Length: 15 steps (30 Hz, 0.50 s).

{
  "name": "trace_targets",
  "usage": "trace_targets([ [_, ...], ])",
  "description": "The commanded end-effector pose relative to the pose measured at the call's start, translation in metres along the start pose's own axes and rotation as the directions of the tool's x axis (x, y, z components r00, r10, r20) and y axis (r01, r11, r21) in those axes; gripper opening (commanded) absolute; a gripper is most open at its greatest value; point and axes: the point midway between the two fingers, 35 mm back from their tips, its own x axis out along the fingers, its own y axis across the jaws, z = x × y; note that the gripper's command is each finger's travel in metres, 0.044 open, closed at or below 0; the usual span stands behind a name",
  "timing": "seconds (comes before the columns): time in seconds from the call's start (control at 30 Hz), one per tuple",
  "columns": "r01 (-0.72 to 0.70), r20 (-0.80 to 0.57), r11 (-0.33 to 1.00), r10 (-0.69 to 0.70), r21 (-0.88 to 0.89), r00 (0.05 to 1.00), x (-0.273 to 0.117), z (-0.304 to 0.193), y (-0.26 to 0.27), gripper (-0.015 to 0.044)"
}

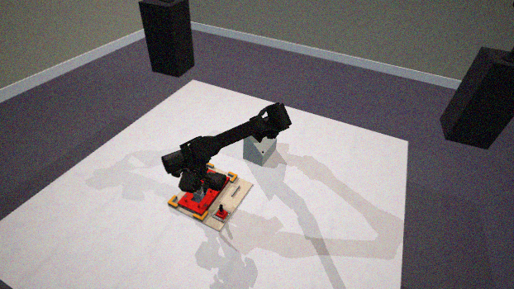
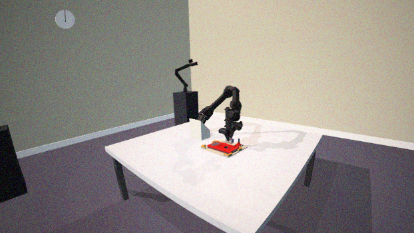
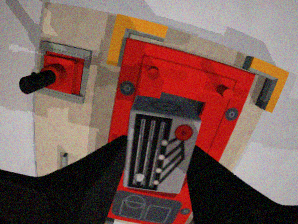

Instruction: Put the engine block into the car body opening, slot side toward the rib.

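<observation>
The engine block [image 3: 159, 152] [image 1: 199, 195], grey with dark slots and a red round cap, is held between the fingers of my gripper [image 3: 158, 147], which is shut on it. In the exterior view the gripper [image 2: 229, 140] points down, low above the car body. The red car body [image 3: 239, 82] [image 1: 194, 206] [image 2: 222, 146] lies flat between orange corner brackets. Its dark opening [image 3: 190, 103] shows only in part past the block's far end. The block hangs over the opening and hides most of it. The rib is hidden. The exact gap between block and body cannot be told.
A pale board [image 1: 244, 191] [image 3: 52, 142] carries the body and, beside it, a black lever [image 3: 36, 81] [image 1: 221, 208] on a red base. Orange corner brackets [image 3: 116, 42] [image 1: 201, 215] stand up around the body. A pale slanted block [image 2: 196, 130] [image 1: 253, 153] stands near the arm's base.
</observation>
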Motion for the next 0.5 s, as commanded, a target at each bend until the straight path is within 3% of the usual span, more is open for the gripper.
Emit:
trace_targets([
  [0.0, -0.002, -0.003, 0.998, 0.002, 0.068, 1.000, 0.0067, -0.0062, -0.0118, 0.0000],
  [0.1, -0.002, -0.003, 0.996, 0.003, 0.091, 1.000, 0.0089, -0.0081, -0.0155, 0.0000],
  [0.3, -0.002, -0.003, 0.994, 0.003, 0.113, 1.000, 0.0087, -0.0074, -0.0156, 0.0157],
  [0.47, -0.002, -0.003, 0.994, 0.003, 0.109, 1.000, 0.0089, -0.0076, -0.0156, 0.0159],
])
